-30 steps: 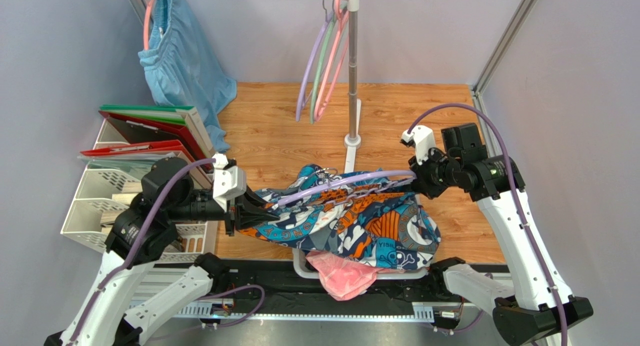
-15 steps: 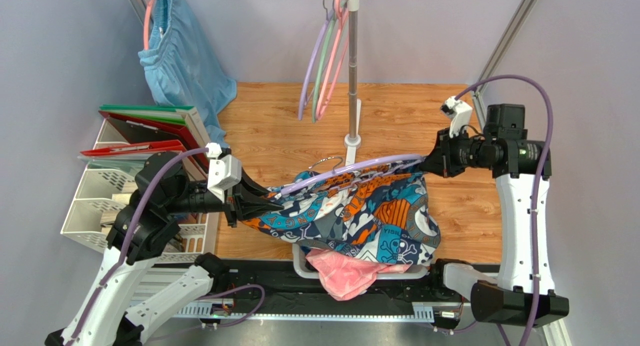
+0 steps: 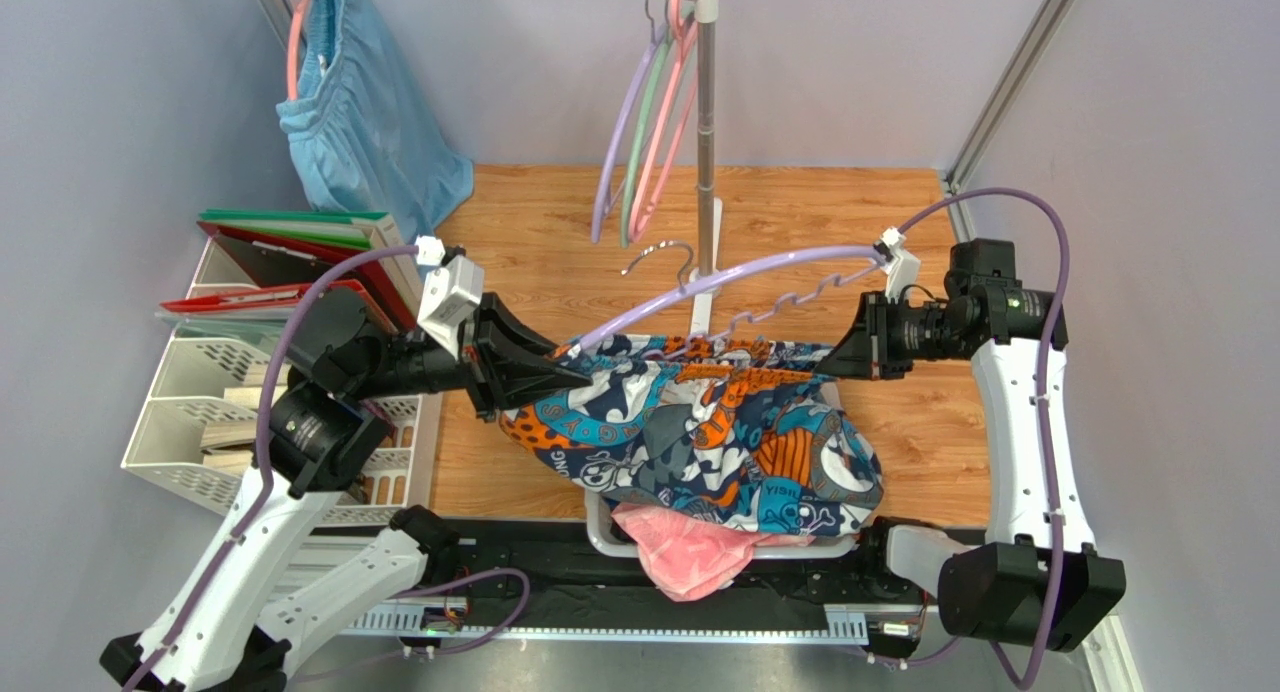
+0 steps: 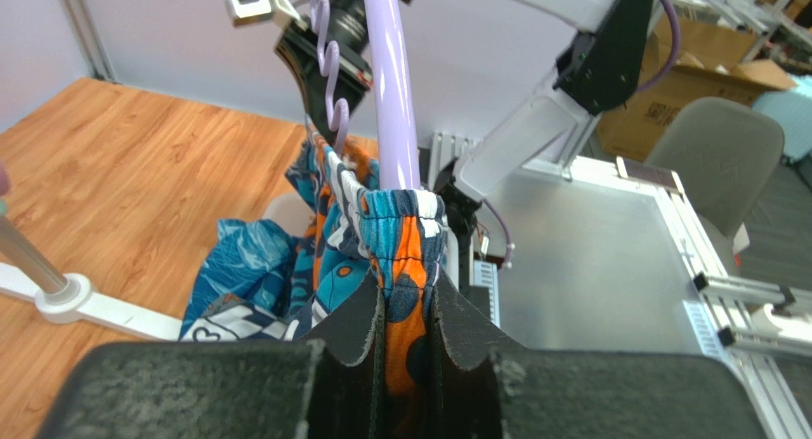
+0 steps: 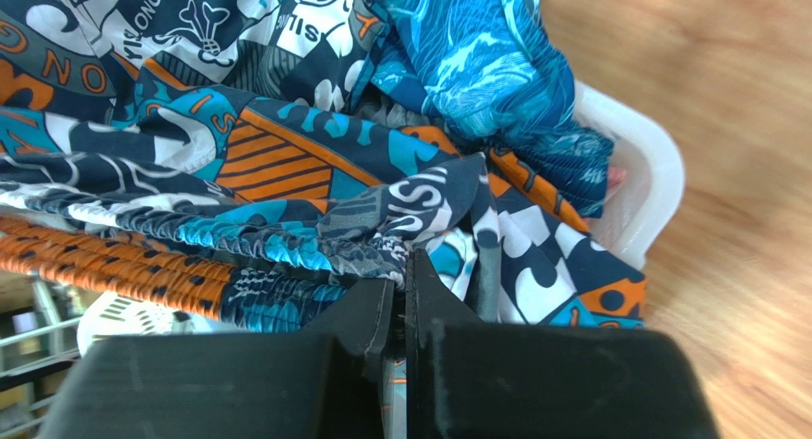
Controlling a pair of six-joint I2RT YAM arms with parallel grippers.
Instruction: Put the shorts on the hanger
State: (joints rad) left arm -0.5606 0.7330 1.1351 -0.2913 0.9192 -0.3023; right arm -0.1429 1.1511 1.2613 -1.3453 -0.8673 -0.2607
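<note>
The printed shorts hang by their waistband, stretched between my two grippers above the table. My left gripper is shut on the waistband's left end, seen close in the left wrist view. My right gripper is shut on the right end, seen in the right wrist view. The lavender hanger arcs above the waistband. Its left tip goes into the waistband by my left fingers, and its right end is up by my right wrist. The shorts' legs droop onto the basket below.
A white basket holding a pink garment lies under the shorts. The rack pole stands just behind, with purple, green and pink hangers. Light-blue shorts hang at the back left. A file rack with folders is at the left.
The left gripper has risen. The hanger has lifted clear above the fabric on the right, and its hook now shows.
</note>
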